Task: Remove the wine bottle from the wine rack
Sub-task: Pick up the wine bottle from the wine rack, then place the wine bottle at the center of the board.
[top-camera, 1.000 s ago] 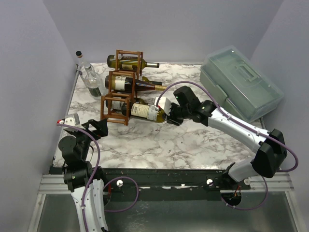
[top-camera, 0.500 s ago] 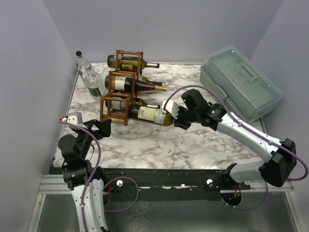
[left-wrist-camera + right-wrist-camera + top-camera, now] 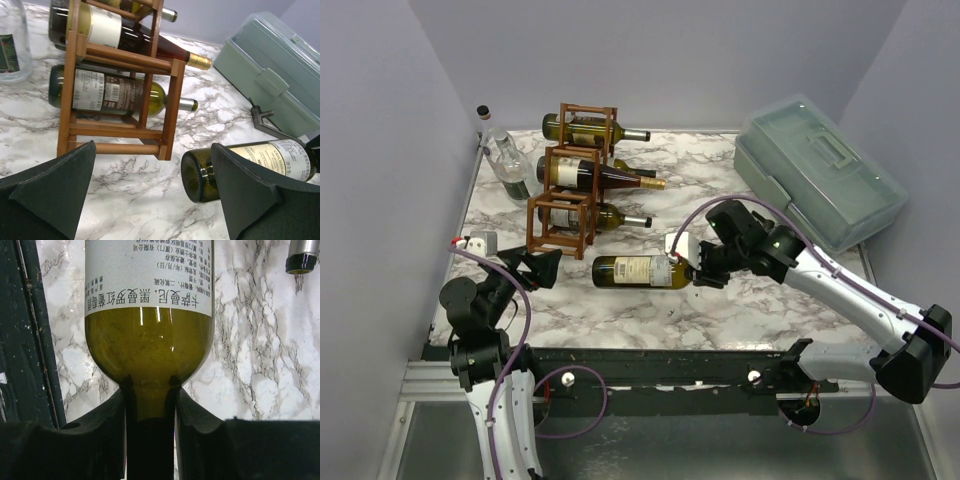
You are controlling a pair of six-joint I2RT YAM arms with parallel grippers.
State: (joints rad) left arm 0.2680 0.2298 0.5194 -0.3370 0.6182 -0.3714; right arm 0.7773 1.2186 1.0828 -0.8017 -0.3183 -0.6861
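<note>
The wine bottle (image 3: 635, 271) is olive green with a cream label. It lies level, over the marble and in front of the wine rack (image 3: 560, 243), outside its cells. I cannot tell whether it touches the table. My right gripper (image 3: 692, 268) is shut on its neck. In the right wrist view both pads (image 3: 112, 415) press the neck just below the bottle's (image 3: 149, 340) shoulder. My left gripper (image 3: 535, 265) is open and empty near the rack's front corner. In the left wrist view the bottle's base (image 3: 199, 176) shows beside the right fingertip, in front of the rack (image 3: 115, 148).
Four other bottles stay in the rack: one at the top (image 3: 582, 128), two in the middle (image 3: 595, 175) and one at the bottom (image 3: 615, 217). A clear glass bottle (image 3: 505, 155) stands at the back left. A grey-green lidded toolbox (image 3: 815, 170) fills the back right corner.
My right arm has drawn the wine bottle out of the rack's bottom tier, to the right and toward the table's front. The left gripper has shifted slightly right and stays open.
</note>
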